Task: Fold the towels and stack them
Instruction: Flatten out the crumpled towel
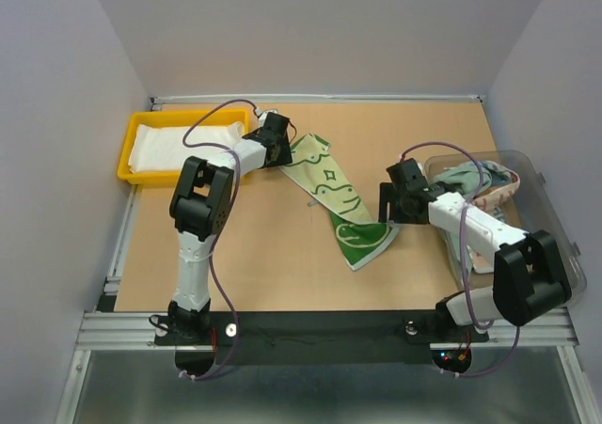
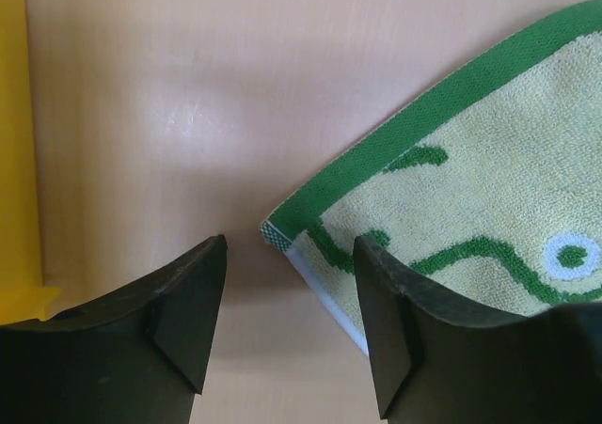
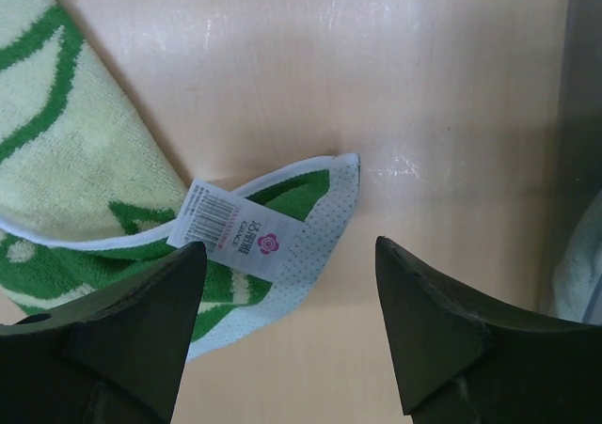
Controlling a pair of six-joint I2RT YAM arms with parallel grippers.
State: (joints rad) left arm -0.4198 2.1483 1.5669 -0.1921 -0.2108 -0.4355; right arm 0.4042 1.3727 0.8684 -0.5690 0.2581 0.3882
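Towel work here centres on the green towel [image 1: 337,194], which lies loose and slanted across the middle of the table [image 1: 263,255] in the top view. The left gripper [image 1: 285,148] sits at its upper-left end and the right gripper [image 1: 388,204] at its lower-right end, probably so the cloth can be drawn out flat before folding. A white towel [image 1: 179,147] lies in the tray [image 1: 125,161] at upper left, apparently the stack. More towels [image 1: 470,178] wait in the bin [image 1: 555,219] at right.

In the left wrist view the jaws stand apart and grasp nothing. The towel's green-edged corner [image 2: 275,231] lies flat just ahead of the gap, lined up for a pinch.

In the right wrist view the jaws are likewise spread and empty. Between them, slightly left, the other corner is turned over, showing its label [image 3: 240,227]. That doubled edge may need straightening.
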